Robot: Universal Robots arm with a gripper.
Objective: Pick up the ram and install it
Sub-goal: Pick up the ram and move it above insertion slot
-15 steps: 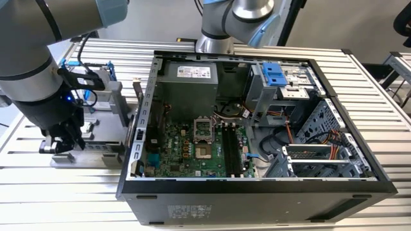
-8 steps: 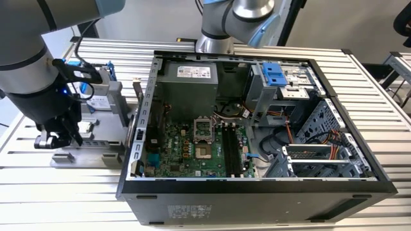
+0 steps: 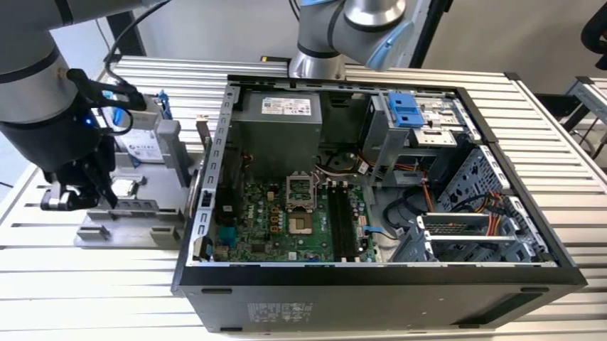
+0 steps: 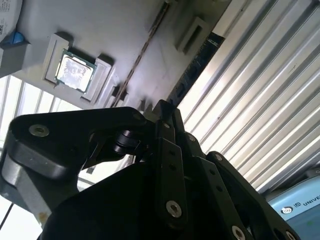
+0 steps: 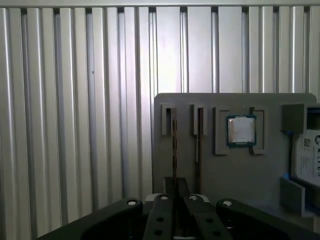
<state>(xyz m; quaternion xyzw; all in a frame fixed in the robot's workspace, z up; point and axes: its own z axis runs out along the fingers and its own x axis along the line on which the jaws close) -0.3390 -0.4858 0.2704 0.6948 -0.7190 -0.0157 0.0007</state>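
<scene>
One thin ram stick stands on edge in slots of a grey fixture (image 5: 235, 175), and another is held in my gripper, lifted above its slots. The held ram (image 5: 173, 145) runs straight out from my gripper (image 5: 175, 187), and the other (image 5: 198, 150) lies beside it. In the second wrist view one ram (image 4: 197, 62) shows dark blue-green past my gripper (image 4: 165, 107). The fingertips (image 5: 169, 192) are closed on the near end of the held stick. In the exterior view my gripper (image 3: 90, 199) hangs just above the fixture (image 3: 128, 227), on that view's left.
The fixture also carries a processor chip (image 5: 241, 131) and a silver hard drive (image 3: 142, 145). An open computer case (image 3: 379, 277) lies in the exterior view's middle, with black memory slots (image 3: 340, 220) on its motherboard. Another arm's base (image 3: 318, 64) stands behind the case. The table is ribbed metal.
</scene>
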